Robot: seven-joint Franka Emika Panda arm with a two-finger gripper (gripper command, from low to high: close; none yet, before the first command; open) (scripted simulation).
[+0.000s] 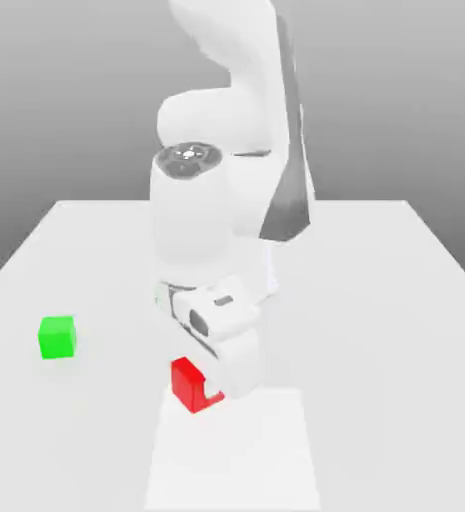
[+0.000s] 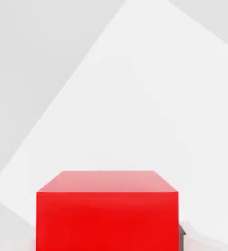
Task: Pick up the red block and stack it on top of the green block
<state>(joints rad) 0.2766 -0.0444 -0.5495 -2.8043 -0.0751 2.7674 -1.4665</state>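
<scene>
Exterior view: arm folds low over the table (image 1: 396, 300), hand pointing down, gripper (image 1: 208, 392) clamped tight on the red block (image 1: 188, 382); green block (image 1: 57, 337) sits well apart at ten o'clock from it.

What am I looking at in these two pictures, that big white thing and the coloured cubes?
The big white shape is a robot arm in a computer simulation, standing on a pale table. One picture comes from a camera off the arm, the other from a camera on the arm's hand. The hand has reached down to a red block, and its fingers are shut on that block, which looms large in the hand camera. A green block sits apart on the table, toward the exterior view's left. The job is to stack red on green, and that is not yet done.
</scene>
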